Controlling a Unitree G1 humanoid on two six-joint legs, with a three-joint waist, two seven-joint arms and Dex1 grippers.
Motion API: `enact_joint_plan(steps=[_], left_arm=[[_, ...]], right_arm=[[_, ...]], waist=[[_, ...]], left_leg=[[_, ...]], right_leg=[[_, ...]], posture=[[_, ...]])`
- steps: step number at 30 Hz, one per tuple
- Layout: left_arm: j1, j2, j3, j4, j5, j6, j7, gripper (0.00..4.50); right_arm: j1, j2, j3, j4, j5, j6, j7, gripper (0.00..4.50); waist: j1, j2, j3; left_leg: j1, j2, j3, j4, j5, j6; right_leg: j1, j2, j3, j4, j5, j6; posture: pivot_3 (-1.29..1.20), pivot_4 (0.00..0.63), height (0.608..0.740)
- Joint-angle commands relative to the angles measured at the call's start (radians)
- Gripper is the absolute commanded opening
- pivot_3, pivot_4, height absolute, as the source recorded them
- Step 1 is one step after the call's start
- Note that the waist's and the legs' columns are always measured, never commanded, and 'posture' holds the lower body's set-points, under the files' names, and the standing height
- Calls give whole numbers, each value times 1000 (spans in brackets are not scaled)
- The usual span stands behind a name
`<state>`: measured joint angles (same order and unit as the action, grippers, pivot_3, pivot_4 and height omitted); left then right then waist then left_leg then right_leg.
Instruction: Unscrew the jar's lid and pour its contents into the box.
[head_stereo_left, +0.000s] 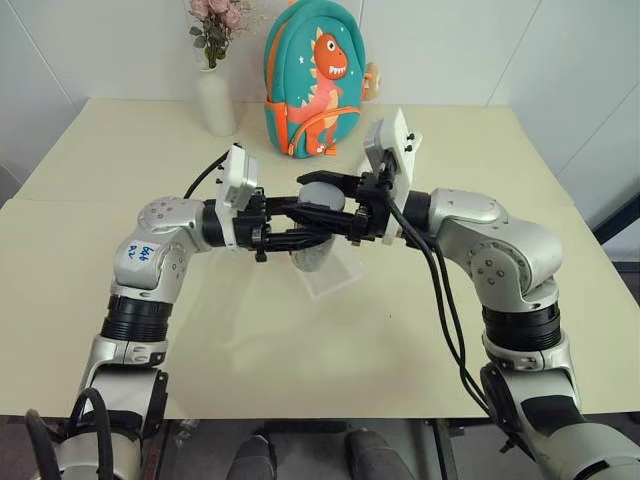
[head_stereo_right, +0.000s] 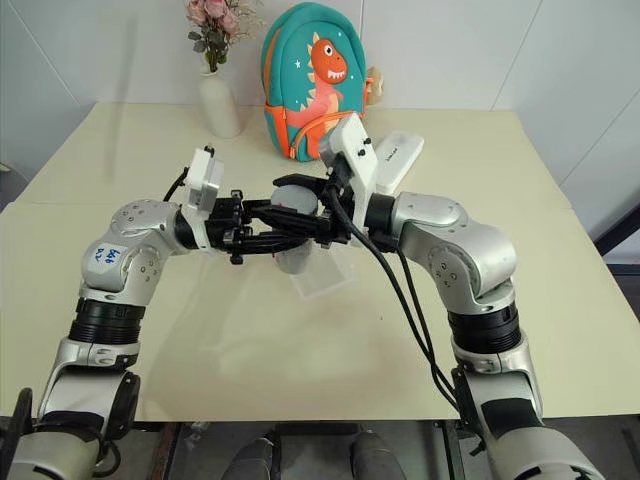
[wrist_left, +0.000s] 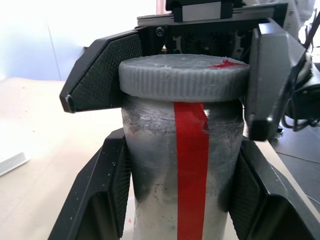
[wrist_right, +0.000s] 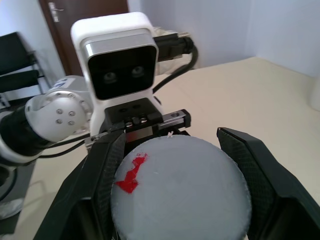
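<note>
- Lid: grey, round, flat-topped, with a ribbed edge and a red smear on its top; it sits screwed on the jar, closest to both wrist cameras.
- Jar: clear-silvery cylinder with a red vertical stripe, held upright in the air above the worktop, directly under the lid.
- Left gripper: reaches in level from the left side of the jar; its jaws are clenched on the jar body, one black finger pressed to each side of it below the lid.
- Right gripper: reaches in level from the right side of the jar, above the left gripper; its jaws are clenched on the lid, fingers touching the ribbed edge on opposite sides.
- Box: clear, shallow plastic tray resting on the worktop just below and slightly behind the jar, partly hidden by the grippers.
- Backpack: teal, with an orange dinosaur, standing at the far edge of the worktop, well behind the jar.
- Vase: tall, white, holding pink flowers, left of the backpack and well behind the jar.
- White case: oblong, lying behind the jar to the right, beside the backpack.
</note>
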<state>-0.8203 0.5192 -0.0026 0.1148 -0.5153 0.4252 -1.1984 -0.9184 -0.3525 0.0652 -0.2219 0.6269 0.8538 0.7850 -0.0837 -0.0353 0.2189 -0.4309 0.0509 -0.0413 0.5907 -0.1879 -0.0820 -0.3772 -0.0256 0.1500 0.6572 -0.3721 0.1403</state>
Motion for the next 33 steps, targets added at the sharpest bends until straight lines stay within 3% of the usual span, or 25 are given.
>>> enact_joint_plan(steps=[1, 24, 29, 33], left_arm=[[16, 37, 52, -2, -14, 15, 18, 2180], [39, 18, 58, -20, -37, -3, 36, 2180], [40, 6, 68, -14, -43, -17, 50, 2180], [53, -27, 85, -9, -53, -50, 60, 2180]], right_arm=[[-21, -26, 14, -26, 67, -36, 147, 2631], [-36, -43, 36, 8, 42, -97, 251, 2631], [-34, -37, 35, 10, 31, -115, 245, 4339], [-38, -14, 22, 12, 32, -127, 220, 4474]], waist=[[1, 0, 0], [1, 0, 0], [1, 0, 0], [3, 0, 0]], left_leg=[[0, 0, 0, 0, 0, 0], [-1, 0, -1, 0, 0, 0], [-1, 0, -1, 0, 0, 0], [-1, 0, -1, 1, 0, 0]], right_leg=[[0, 0, 0, 0, 0, 0], [0, 0, -1, 0, 0, 0], [0, 0, -1, 0, 0, 0], [0, 0, -1, 0, 0, 0]], posture=[[0, 150, 740], [0, 150, 740], [0, 150, 740], [0, 150, 740]])
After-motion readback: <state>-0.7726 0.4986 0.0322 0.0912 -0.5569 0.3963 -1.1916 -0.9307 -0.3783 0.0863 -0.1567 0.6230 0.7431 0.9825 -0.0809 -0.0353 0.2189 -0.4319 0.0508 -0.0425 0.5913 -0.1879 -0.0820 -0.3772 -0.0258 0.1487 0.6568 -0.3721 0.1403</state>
